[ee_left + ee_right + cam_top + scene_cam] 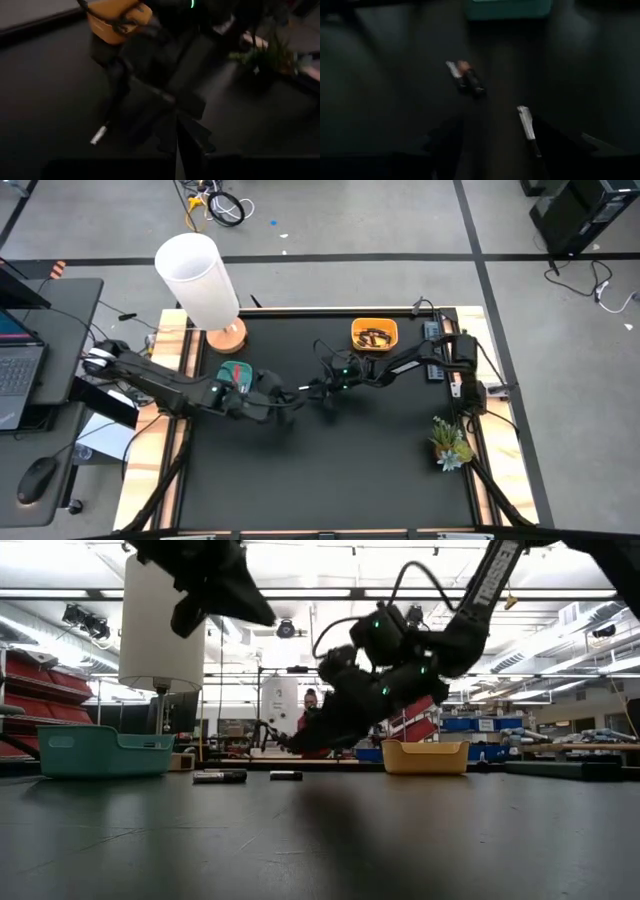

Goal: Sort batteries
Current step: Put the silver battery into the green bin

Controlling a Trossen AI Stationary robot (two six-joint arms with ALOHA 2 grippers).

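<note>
Three batteries lie on the black table [330, 470]. A white one and a dark one with a pinkish end [466, 77] rest side by side, and a white one [525, 121] lies nearer. My right gripper [490, 150] hangs open a little above them [285, 743], and the nearer white battery shows just inside one fingertip. My left gripper [177, 137] is shut and raised above the table [225, 585], left of the right gripper [283, 402], with nothing visible between its fingers. One white battery [98, 135] lies on the table ahead of it.
A teal bin [232, 373] stands at the table's left, and an orange bin [374, 335] with dark batteries in it at the far middle. A white lamp [200, 280] stands at the far left corner, and a green plant sprig [450, 442] at the right edge.
</note>
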